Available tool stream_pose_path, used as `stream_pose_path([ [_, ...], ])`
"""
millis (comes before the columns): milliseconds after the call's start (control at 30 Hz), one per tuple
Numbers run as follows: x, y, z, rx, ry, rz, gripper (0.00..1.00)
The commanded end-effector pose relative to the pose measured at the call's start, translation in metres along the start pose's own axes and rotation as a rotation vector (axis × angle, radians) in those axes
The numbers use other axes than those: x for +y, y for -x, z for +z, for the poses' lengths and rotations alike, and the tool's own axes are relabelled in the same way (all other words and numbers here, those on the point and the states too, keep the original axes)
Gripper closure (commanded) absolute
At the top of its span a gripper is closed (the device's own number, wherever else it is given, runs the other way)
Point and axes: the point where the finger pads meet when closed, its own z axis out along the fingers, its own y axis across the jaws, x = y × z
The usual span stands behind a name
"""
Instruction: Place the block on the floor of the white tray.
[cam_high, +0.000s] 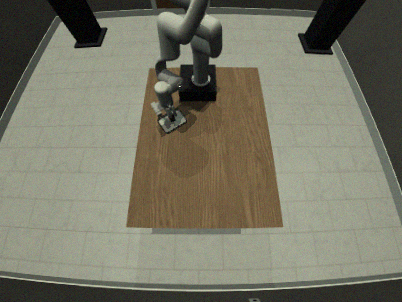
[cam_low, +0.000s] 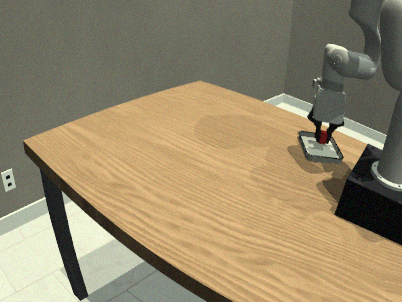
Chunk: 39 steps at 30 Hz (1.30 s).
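A small white tray (cam_low: 320, 146) with a grey rim lies on the wooden table close to the arm's black base; it also shows in the top view (cam_high: 172, 122). My gripper (cam_low: 324, 137) points straight down over the tray and is shut on a small red block (cam_low: 323, 136). The block hangs inside the tray's outline, at or just above the tray floor; I cannot tell whether it touches. In the top view the gripper (cam_high: 170, 118) hides the block.
The arm's black base (cam_low: 370, 192) stands right beside the tray at the table's far end. The table edge runs along the tray's left side in the top view. Two dark pillars (cam_high: 80, 22) stand on the floor behind the table.
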Motion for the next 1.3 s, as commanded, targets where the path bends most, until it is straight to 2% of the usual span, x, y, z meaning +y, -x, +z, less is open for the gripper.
stream_pose_path([
  [0, -0.001, -0.002, 0.01, 0.004, -0.002, 0.0, 1.0],
  [267, -0.001, -0.002, 0.018, 0.004, -0.002, 0.0, 1.0],
  [1267, -0.001, -0.002, 0.02, 0.004, -0.002, 0.0, 1.0],
])
